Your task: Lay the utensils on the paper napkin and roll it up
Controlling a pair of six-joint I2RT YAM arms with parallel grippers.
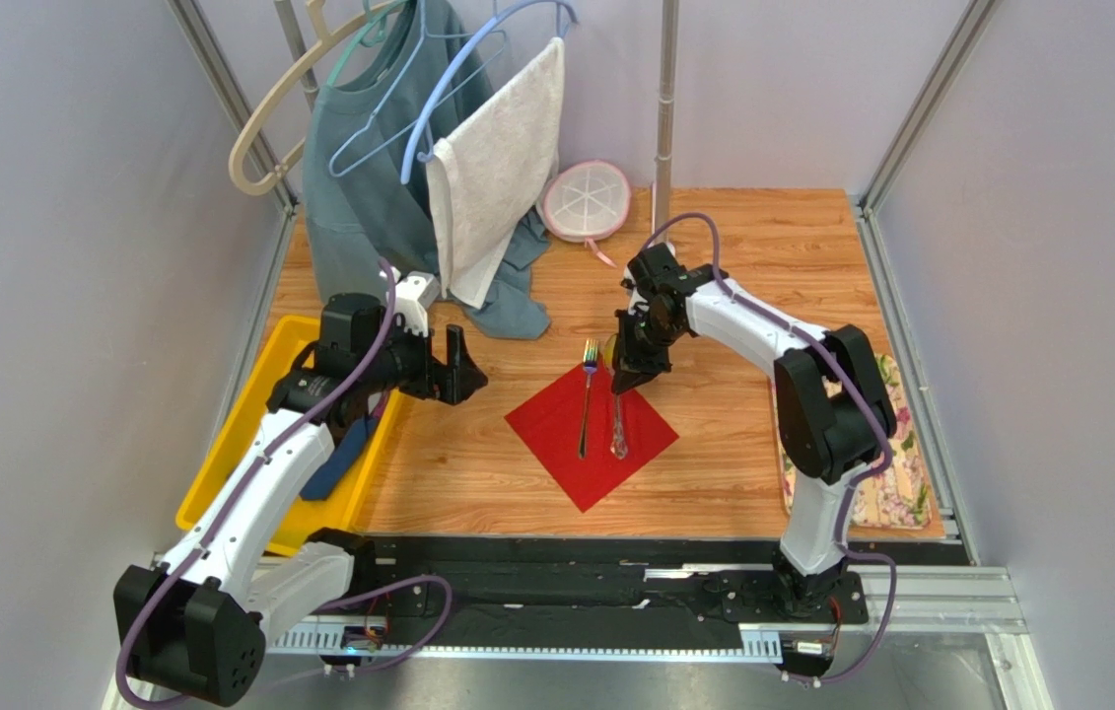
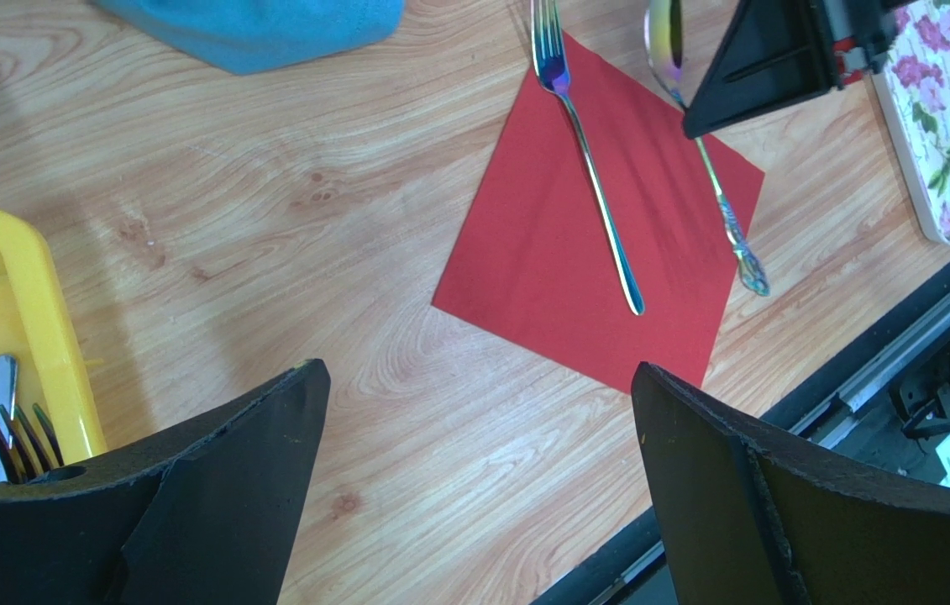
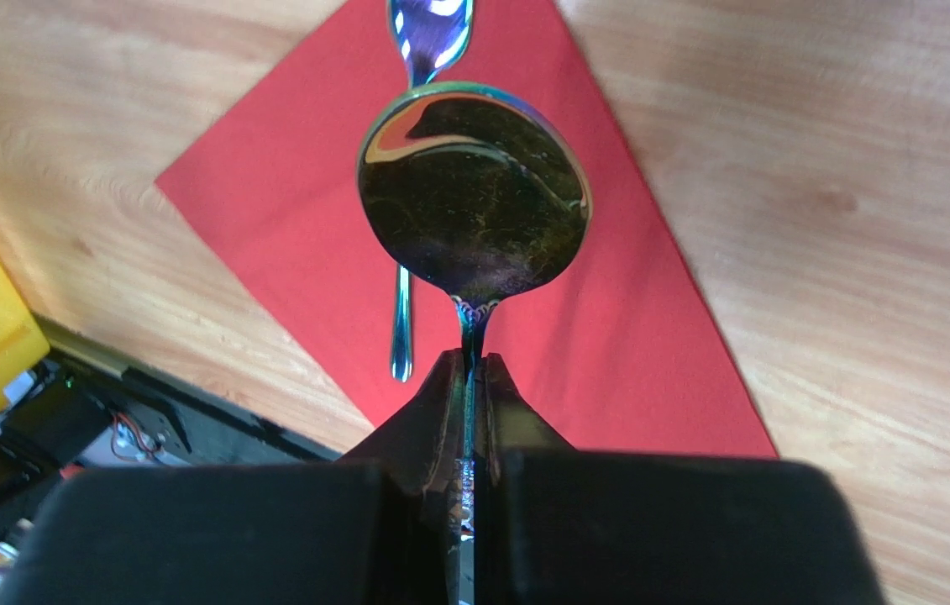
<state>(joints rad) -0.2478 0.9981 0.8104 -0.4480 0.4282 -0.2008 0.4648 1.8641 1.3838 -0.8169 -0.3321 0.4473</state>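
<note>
My right hand (image 3: 470, 385) is clamped on the spoon (image 3: 473, 189) neck to lay it beside the fork (image 1: 585, 397) on the napkin (image 3: 656, 303). My left hand (image 2: 473, 378) hangs wide open, empty.

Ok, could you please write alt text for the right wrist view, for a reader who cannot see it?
The right gripper is shut on the neck of a shiny spoon, whose round bowl fills the middle of the view. Beneath it a red napkin lies on the wooden table, with a fork lying on it.
</note>
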